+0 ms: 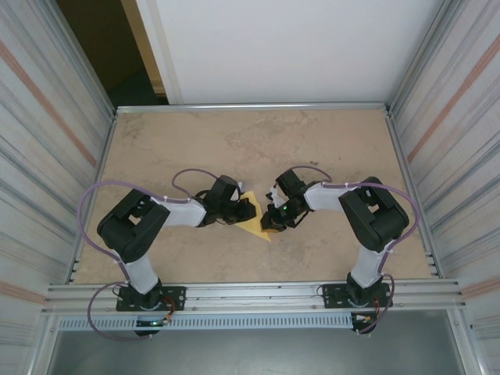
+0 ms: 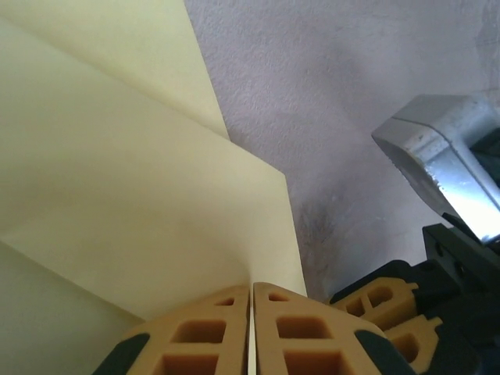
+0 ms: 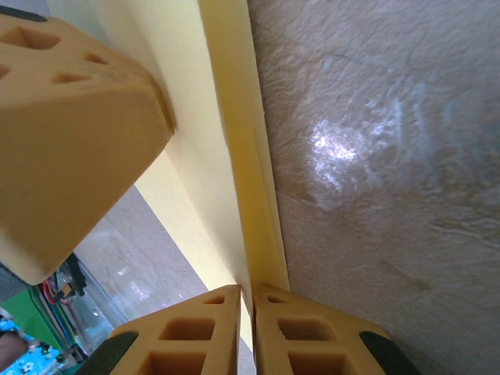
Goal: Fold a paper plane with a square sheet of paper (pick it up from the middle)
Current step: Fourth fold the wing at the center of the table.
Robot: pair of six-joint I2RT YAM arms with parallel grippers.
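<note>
The pale-yellow sheet of paper [image 1: 256, 225], folded into layers with a pointed end toward the front, is just above the table's middle between both grippers. My left gripper [image 1: 247, 209] is shut on one edge of it; in the left wrist view the paper [image 2: 141, 195] runs straight into the closed fingertips [image 2: 251, 291]. My right gripper [image 1: 273, 221] is slightly open around the opposite folded edge [image 3: 234, 156], which sits between its tips [image 3: 247, 292]. The two grippers are almost touching: a left finger [image 3: 70, 141] looms in the right wrist view, and the right fingers [image 2: 379, 306] show in the left wrist view.
The beige tabletop [image 1: 250, 141] is walled by corrugated metal panels [image 1: 47, 141] left and right, with an aluminium rail [image 1: 250, 295] along the near edge. Purple cables [image 1: 94, 203] loop off both arms.
</note>
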